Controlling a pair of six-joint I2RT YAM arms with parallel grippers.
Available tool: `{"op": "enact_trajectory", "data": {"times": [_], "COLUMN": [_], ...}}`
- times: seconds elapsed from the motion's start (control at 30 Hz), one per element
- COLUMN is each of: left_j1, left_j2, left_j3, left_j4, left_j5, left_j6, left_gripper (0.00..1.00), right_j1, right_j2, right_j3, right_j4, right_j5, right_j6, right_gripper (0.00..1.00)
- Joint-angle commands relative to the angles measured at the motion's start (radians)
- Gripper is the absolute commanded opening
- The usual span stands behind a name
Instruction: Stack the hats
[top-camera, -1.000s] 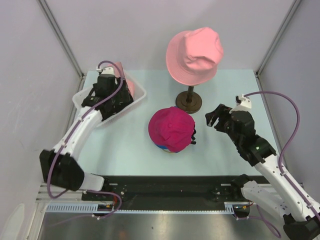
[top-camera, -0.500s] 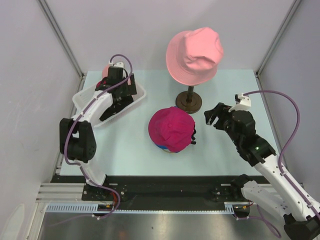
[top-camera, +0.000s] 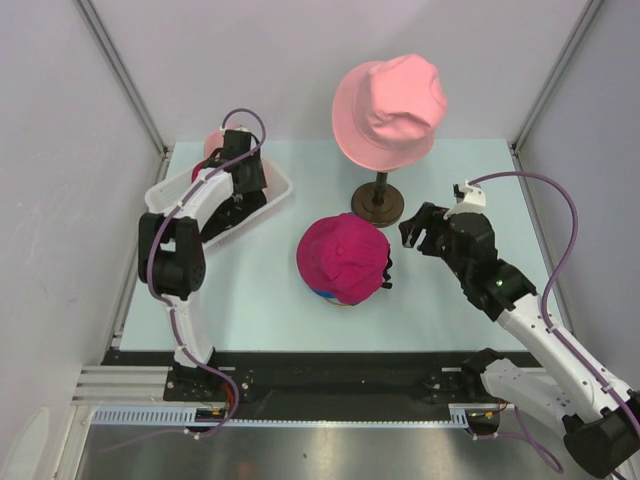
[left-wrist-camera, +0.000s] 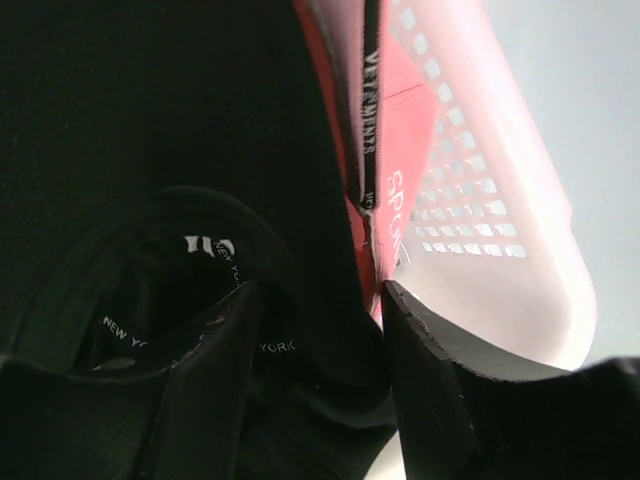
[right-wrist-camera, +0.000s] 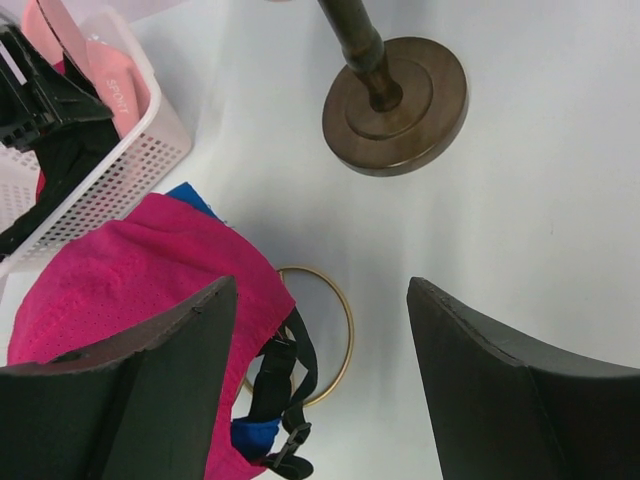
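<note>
Across the pale counter (top-camera: 270, 300), from biggest down. Back centre: salmon-pink bucket hat (top-camera: 390, 95), perched high on a dark stand (top-camera: 378, 205), well apart from both arms. Far left corner: white slatted basket (top-camera: 283, 188), set askew. Counter's middle: magenta cap (top-camera: 342, 255), crown up, lying over a royal-blue cap (top-camera: 322, 293) that shows only as a sliver at the near edge. Just right of that pile and not touching it: right end effector (top-camera: 415, 232), fingers spread wide with nothing between, hanging over bare counter to the right of both the pile and the stand's round base. Inside the basket: light-pink cap (top-camera: 213, 143) poking over the far rim, and a black cap (left-wrist-camera: 180, 150) with white lettering on its inner band, pressed against the pink one. Down among these: left end effector (left-wrist-camera: 318, 300), fingers partly apart with black fabric between them; cannot tell whether gripped or merely touched. Pink cap just to its right in the wrist view, against the basket wall. Smallest: thin gold ring (right-wrist-camera: 351, 325) flat on the counter by the magenta cap, partly under a black buckled strap (right-wrist-camera: 285, 385).
</note>
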Motion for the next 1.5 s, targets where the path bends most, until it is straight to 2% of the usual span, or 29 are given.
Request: {"op": "enact_trajectory", "data": {"times": [0.0, 0.3, 0.33, 0.37, 0.47, 0.67, 1.03, 1.13, 1.27, 1.37, 1.4, 1.47], "left_j1": [0.009, 0.01, 0.01, 0.01, 0.013, 0.013, 0.013, 0.012, 0.009, 0.006, 0.006, 0.006], "left_j2": [-0.072, -0.152, -0.166, -0.178, -0.213, -0.294, -0.518, -0.607, -0.689, -0.704, -0.701, -0.707], "left_j3": [-0.04, -0.132, -0.146, -0.172, -0.185, -0.11, 0.003, -0.017, -0.027, -0.004, -0.002, -0.023], "left_j4": [0.013, 0.024, 0.039, 0.048, 0.07, 0.018, -0.022, 0.039, 0.159, 0.229, 0.27, 0.332], "left_j5": [-0.004, 0.01, 0.011, 0.008, 0.013, 0.014, 0.046, 0.123, 0.324, 0.554, 0.692, 0.845], "left_j6": [-0.039, -0.03, -0.027, -0.025, -0.016, -0.011, -0.039, -0.08, -0.129, -0.168, -0.182, -0.241], "left_gripper": [0.57, 0.49, 0.43, 0.3, 0.04, 0.02, 0.0, 0.0, 0.0, 0.0, 0.0, 0.0], "right_j1": [-0.006, -0.006, -0.007, -0.007, -0.007, -0.007, 0.006, 0.016, 0.061, 0.1, 0.126, 0.15], "right_j2": [-0.007, -0.03, -0.035, -0.043, -0.053, -0.057, -0.032, -0.023, 0.002, 0.023, 0.04, 0.049], "right_j3": [0.027, 0.005, 0.004, -0.001, -0.01, 0.015, 0.168, 0.218, 0.257, 0.271, 0.28, 0.285], "right_j4": [0.07, 0.068, 0.069, 0.068, 0.07, 0.063, -0.018, 0.017, 0.121, 0.192, 0.204, 0.246], "right_j5": [0.003, -0.011, -0.009, -0.009, -0.011, -0.006, 0.014, -0.018, -0.094, -0.12, -0.124, -0.161], "right_j6": [-0.018, -0.003, -0.001, 0.0, 0.007, 0.002, 0.036, 0.069, 0.149, 0.146, 0.131, 0.093], "right_gripper": [0.74, 0.74, 0.74, 0.74, 0.74, 0.73, 0.7, 0.7, 0.69, 0.69, 0.69, 0.69]}}
